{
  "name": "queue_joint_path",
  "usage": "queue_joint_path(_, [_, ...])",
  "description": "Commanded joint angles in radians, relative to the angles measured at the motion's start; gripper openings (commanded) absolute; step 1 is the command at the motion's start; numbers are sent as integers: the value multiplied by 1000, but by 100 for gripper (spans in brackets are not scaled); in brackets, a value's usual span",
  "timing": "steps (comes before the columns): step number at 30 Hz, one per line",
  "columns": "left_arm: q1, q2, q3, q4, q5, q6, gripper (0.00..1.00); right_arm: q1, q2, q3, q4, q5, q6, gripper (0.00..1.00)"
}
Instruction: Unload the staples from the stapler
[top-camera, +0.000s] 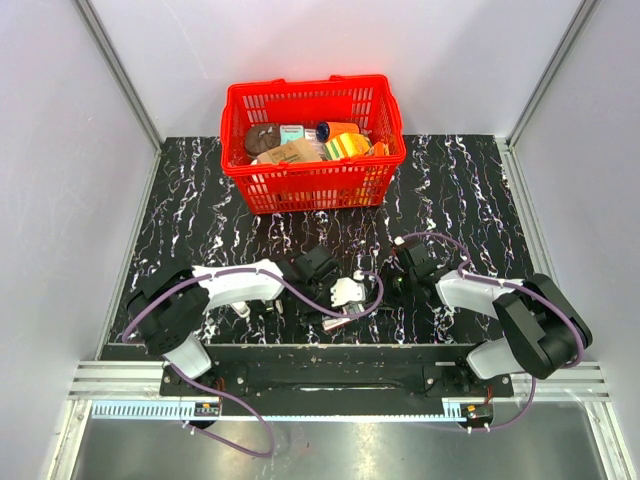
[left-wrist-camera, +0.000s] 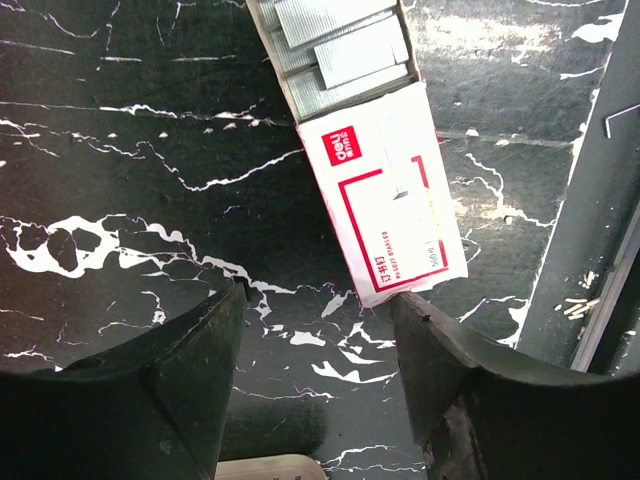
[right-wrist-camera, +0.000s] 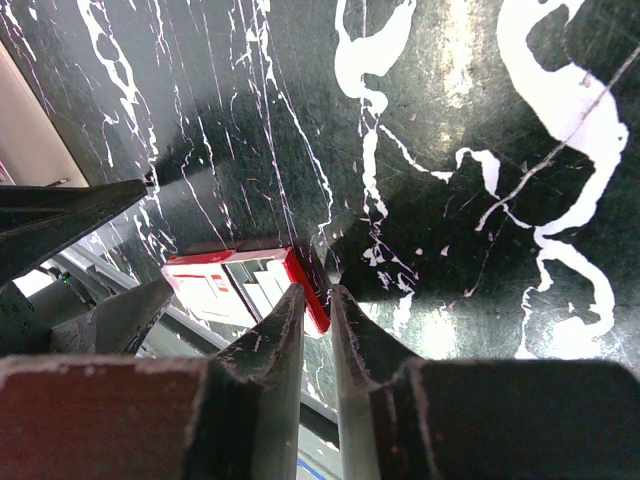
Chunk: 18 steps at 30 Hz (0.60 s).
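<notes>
Near the worktop's near edge, about mid-width, lies the staple box, roughly between the two grippers and held by neither.

Left gripper: jaws wide, empty, just short of the staple box, whose open tray shows strips of staples.

Right gripper: jaws narrow, a thin slit with nothing seen in it.

Judgement: the step in hand is reaching for the staple box, and unloading is not begun. Next move: one gripper steadies the stapler's body while the other opens the channel. Whether it is loaded, cannot tell.
</notes>
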Motion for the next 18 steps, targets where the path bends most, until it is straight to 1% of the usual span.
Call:
queue_joint_path(1, [-19,19,-2,21,-34,1,64,-2,-12,-2,-18,7,10,22])
queue_joint_path(10, [-30,52,32,15,-57,0,64,1,-35,-9,-10,-14,35,20])
queue_joint_path(18, [-30,76,58,20,-91,-8,64,33,-23,-10,-21,-5,36,18])
